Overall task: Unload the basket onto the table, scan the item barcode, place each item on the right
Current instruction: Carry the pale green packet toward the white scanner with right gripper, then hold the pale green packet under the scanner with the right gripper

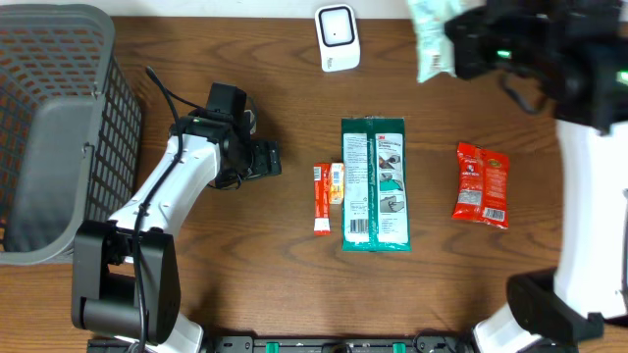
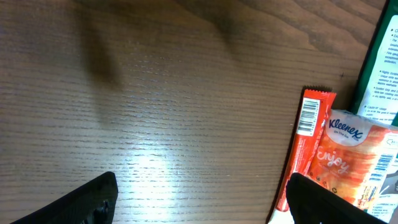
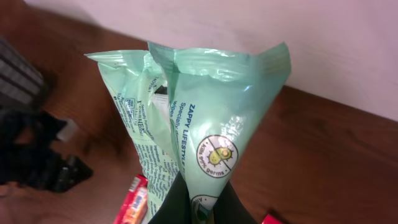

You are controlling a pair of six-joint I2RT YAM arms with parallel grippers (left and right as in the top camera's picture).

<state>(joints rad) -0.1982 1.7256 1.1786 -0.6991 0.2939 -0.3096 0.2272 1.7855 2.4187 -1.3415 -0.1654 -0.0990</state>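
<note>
A pale green wipes packet (image 1: pixel 430 39) hangs in the air at the back right, pinched by its lower edge in my shut right gripper (image 1: pixel 455 45). In the right wrist view the packet (image 3: pixel 205 112) rises from between the black fingers of that gripper (image 3: pixel 200 202), its printed side toward the camera. A white barcode scanner (image 1: pixel 336 37) stands at the back centre, left of the packet. My left gripper (image 1: pixel 267 158) rests low over the table at centre left, open. In the left wrist view nothing but bare wood lies between the fingers of the left gripper (image 2: pixel 199 205).
A dark green pack (image 1: pixel 373 183) lies mid-table, with a small orange Kleenex packet (image 1: pixel 329 191) against its left side, which is also just right of the left fingers (image 2: pixel 348 155). A red packet (image 1: pixel 481 184) lies to the right. A grey mesh basket (image 1: pixel 54 127) fills the left edge.
</note>
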